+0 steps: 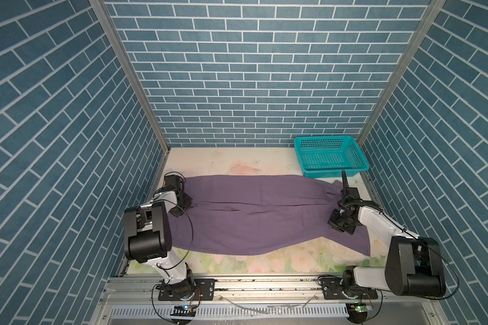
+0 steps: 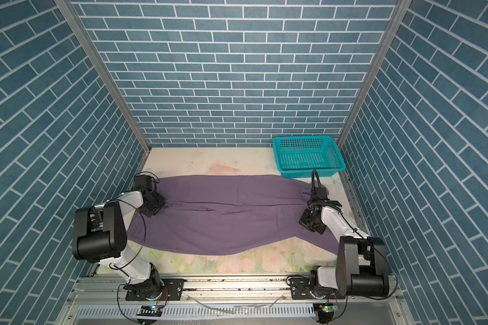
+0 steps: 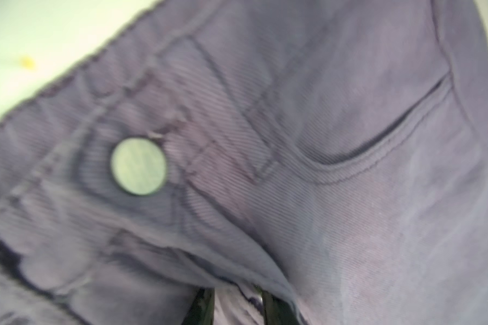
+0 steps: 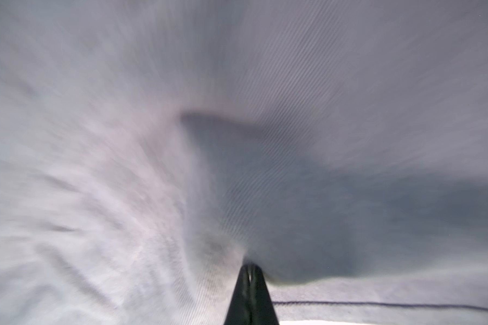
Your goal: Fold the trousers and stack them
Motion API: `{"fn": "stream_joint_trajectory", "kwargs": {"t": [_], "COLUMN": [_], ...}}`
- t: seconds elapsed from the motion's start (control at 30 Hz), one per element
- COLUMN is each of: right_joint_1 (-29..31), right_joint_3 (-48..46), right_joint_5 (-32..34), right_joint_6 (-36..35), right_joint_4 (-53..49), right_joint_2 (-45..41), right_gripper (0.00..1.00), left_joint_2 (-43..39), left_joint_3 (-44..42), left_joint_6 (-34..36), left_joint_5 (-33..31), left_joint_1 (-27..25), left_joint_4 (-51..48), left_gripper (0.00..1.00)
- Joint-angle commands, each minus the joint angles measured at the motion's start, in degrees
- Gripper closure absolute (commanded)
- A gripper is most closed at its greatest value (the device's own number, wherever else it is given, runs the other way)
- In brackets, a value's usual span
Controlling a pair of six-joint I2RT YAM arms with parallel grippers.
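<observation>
The dusty-purple trousers (image 1: pixel 251 219) (image 2: pixel 223 219) lie spread almost table-wide in both top views, waistband to the left and leg ends to the right. My left gripper (image 1: pixel 188 208) (image 2: pixel 160 209) is down on the waistband end. In the left wrist view its fingers (image 3: pixel 202 306) stand a little apart with a bunched fold of cloth between them, near a pale button (image 3: pixel 138 166) and a pocket slit (image 3: pixel 378 140). My right gripper (image 1: pixel 334 223) (image 2: pixel 307 222) is at the leg ends. Its tips (image 4: pixel 250 270) are pinched tight on a lifted fold of purple cloth.
A teal perforated basket (image 1: pixel 321 138) (image 2: pixel 304 138) stands at the back right corner, just behind the right arm's wrist. The floral table cover (image 1: pixel 237 160) shows behind and in front of the cloth. Brick-patterned walls close in both sides and the back.
</observation>
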Motion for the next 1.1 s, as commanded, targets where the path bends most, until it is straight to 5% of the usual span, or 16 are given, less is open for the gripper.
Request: {"fn": "stream_joint_trajectory", "kwargs": {"t": [0.0,0.13,0.23,0.37,0.8,1.07], "right_joint_1": [0.45,3.39,6.15,7.34,7.35,7.37], "right_joint_3": [1.08,0.08,-1.65,-4.72,-5.43,1.96], "right_joint_5": [0.50,-0.30,-0.30,-0.62,1.55,1.04], "right_joint_6": [1.20,0.67,2.13,4.82,5.53,4.15], "right_joint_4": [-2.76,-4.94,-5.55,-3.34,3.31,7.12], "right_joint_2": [-3.87,-5.76,-6.06,-6.05,1.35,7.25], "right_gripper": [0.95,0.89,0.99,1.00,1.00,1.00], "left_joint_2": [2.11,2.33,1.41,-0.89,-12.61,-17.57], "left_joint_3": [-2.12,-0.66,-0.88,-2.05,-5.69,-9.89], "left_joint_6": [-0.10,0.07,0.22,-0.06,1.07,2.63], "left_joint_5": [-1.71,0.35,2.17,4.78,5.85,5.71], "left_joint_1": [3.25,5.63,6.03,5.90,0.86,-1.05], "left_joint_4": [-1.78,-1.96,-1.19,-0.63,-5.24,-7.00], "left_gripper": [0.69,0.68,0.60,0.52,0.55,0.54]}}
